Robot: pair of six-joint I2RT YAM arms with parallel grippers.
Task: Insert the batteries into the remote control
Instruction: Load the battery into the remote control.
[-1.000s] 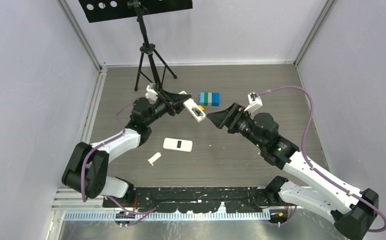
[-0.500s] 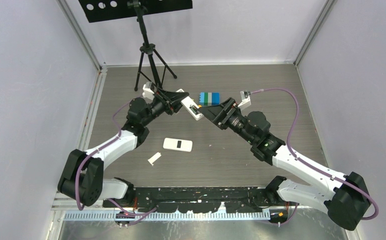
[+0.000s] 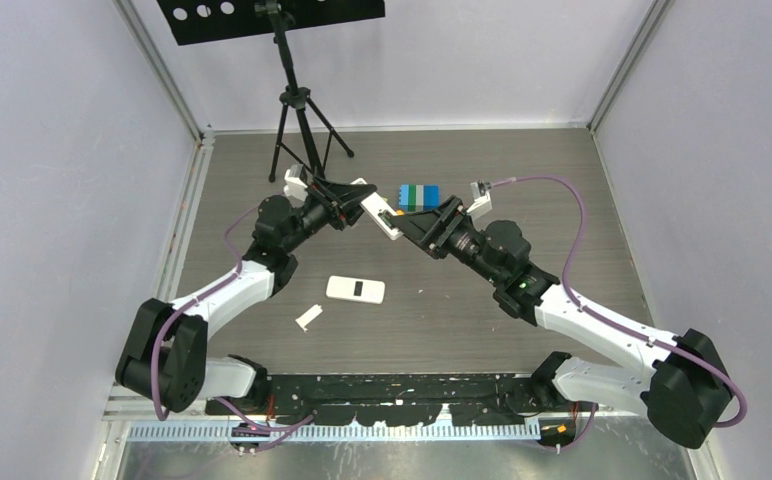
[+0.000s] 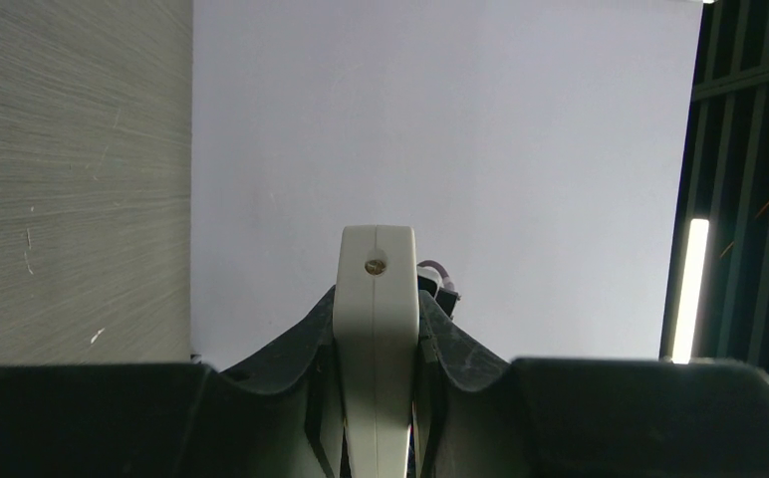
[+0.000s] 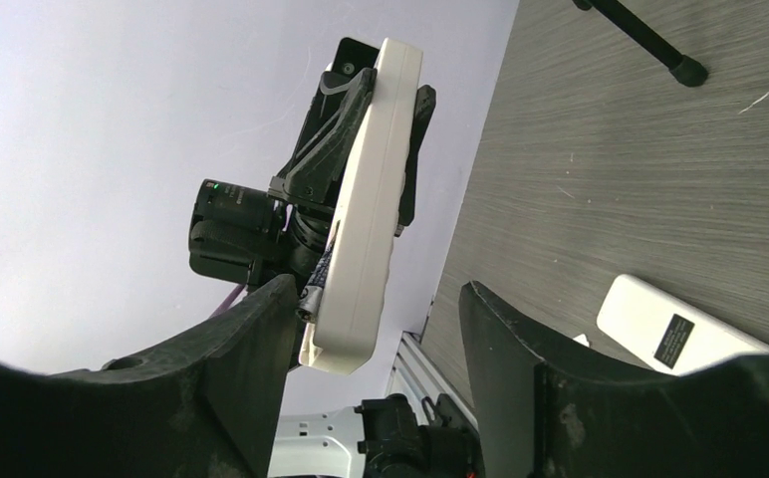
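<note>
The left tool (image 3: 360, 203) is gripping the white remote (image 3: 386, 223) aloft beside the block stack (image 3: 419, 196).
Its long axis is pointing toward the right tool (image 3: 414, 230), whose jaws are standing open at its end.

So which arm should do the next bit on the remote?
Right. The left gripper is busy: it's shut on the remote, holding it up in the air. The right gripper is open, with the remote's free end already between its jaws, so it's probably best placed to work there.

Black tripod (image 3: 297, 100), blue-green toy blocks (image 3: 419, 196)
</note>
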